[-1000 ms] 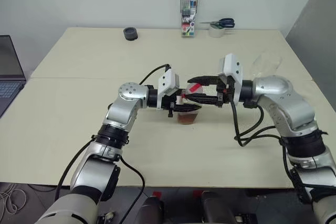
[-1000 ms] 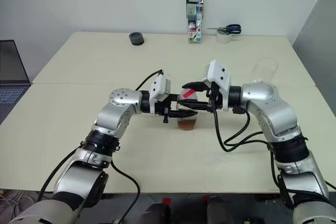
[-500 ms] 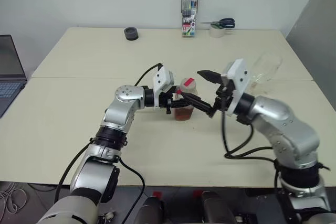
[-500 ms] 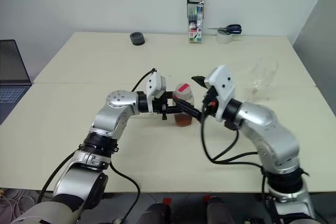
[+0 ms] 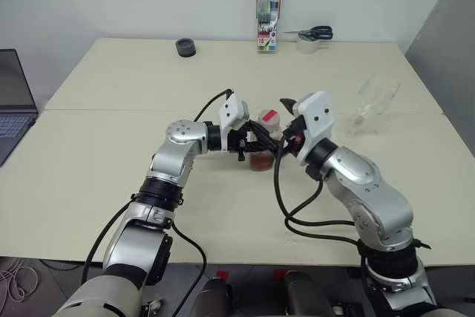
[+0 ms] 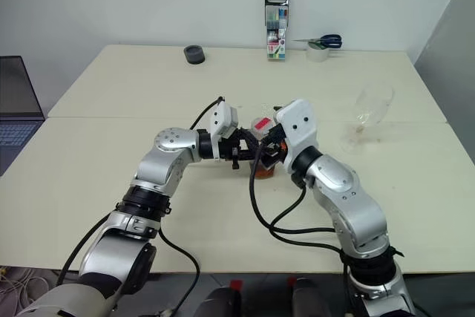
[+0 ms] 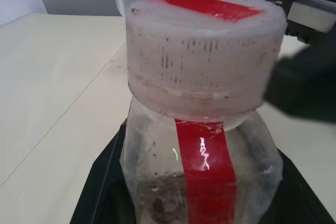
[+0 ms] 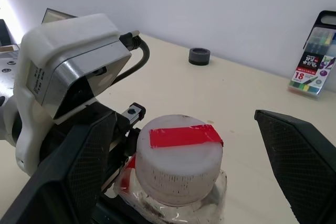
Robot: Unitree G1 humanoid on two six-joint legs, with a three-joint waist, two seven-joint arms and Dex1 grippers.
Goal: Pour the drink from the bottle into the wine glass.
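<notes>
A: Where is the bottle (image 5: 263, 141)?

B: Upright near the middle of the table (image 5: 111, 146), clenched in the left gripper (image 5: 256, 144), its cap (image 8: 181, 157) on and brownish drink (image 5: 260, 162) low inside.

A: And the right gripper (image 8: 191, 166)?

B: Spread wide, one finger on each side of the cap, gripping nothing. The wine glass (image 5: 369, 102) stands well off to the right.

only one readable mark is being picked up: the number "18" is being shown on the red patch of the marker pack (image 8: 313, 66) standing at the far edge of the table (image 5: 111, 109). the smaller print beside it is being left unread. no lettering is being shown on the bottle (image 7: 202, 129) red strip.
</notes>
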